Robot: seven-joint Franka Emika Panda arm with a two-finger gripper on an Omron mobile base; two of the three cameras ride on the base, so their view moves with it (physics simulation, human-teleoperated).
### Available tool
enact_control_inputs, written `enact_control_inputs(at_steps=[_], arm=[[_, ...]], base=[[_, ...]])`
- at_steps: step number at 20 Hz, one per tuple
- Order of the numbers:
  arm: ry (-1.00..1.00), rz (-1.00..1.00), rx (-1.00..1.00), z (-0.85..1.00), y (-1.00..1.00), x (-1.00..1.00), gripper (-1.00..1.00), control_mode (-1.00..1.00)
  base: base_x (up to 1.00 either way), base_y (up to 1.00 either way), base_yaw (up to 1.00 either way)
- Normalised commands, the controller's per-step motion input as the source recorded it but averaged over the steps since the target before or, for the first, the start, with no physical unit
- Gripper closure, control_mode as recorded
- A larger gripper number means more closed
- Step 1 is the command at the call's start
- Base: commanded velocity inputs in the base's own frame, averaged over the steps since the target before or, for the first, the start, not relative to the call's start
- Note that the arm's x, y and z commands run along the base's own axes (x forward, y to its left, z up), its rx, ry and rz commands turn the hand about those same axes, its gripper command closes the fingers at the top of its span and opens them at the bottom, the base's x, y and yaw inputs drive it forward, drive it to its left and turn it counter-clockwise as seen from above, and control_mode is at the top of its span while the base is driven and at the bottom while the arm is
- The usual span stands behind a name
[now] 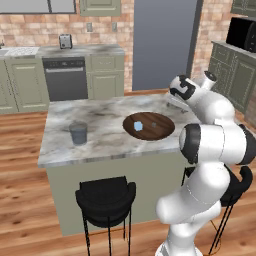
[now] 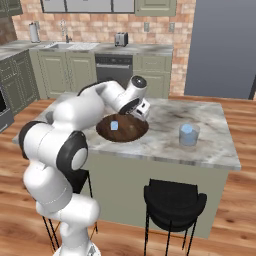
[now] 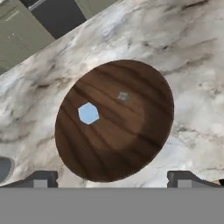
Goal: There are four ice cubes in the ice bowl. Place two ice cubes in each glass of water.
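Observation:
The ice bowl [image 3: 127, 144], a wide dark wooden dish, lies on the marble island [image 1: 100, 145]. One pale blue ice cube [image 3: 88, 113] rests in it left of centre, and a small grey square [image 3: 123, 96] lies near the middle. My gripper [image 3: 112, 179] hovers over the bowl's near rim, open and empty, with its fingertips [image 3: 41, 179] spread wide. In the right base view the gripper [image 2: 141, 114] hangs above the bowl [image 2: 125, 134]. One glass [image 1: 78, 133] stands left of the bowl [image 1: 160, 131]. The other glass [image 2: 189, 134] stands on the opposite side, pale blue at its top.
Two black stools [image 1: 106, 197] [image 2: 175, 200] stand against the island's near side. A dishwasher [image 1: 65, 78] and green cabinets line the brick back wall, with a toaster [image 1: 65, 41] on that counter. The marble around the bowl is bare between the glasses.

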Motion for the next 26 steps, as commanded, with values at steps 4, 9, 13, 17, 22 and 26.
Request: enact_control_inputs(at_steps=[4, 9, 13, 17, 22, 26], arm=[[0.0, 0.35, -0.09, -0.12, 1.0, 0.18, -1.0, -1.0], [0.03, 0.4, -0.15, -0.36, 1.0, 0.01, -1.0, -1.0], [0.03, 0.26, -0.23, -0.5, 0.97, 0.01, -1.0, -1.0], [0.06, 0.06, -0.32, -0.49, 0.37, 0.0, -1.0, -1.0], [-0.03, 0.0, -0.1, -0.07, -0.19, 0.05, -1.0, -1.0], [-0.01, 0.0, -0.01, 0.0, -0.46, 0.35, -1.0, -1.0]], base=[[0.0, 0.0, 0.0], [0.0, 0.0, 0.0], [0.0, 0.0, 0.0], [0.0, 0.0, 0.0], [0.0, 0.0, 0.0], [0.0, 0.0, 0.0]])
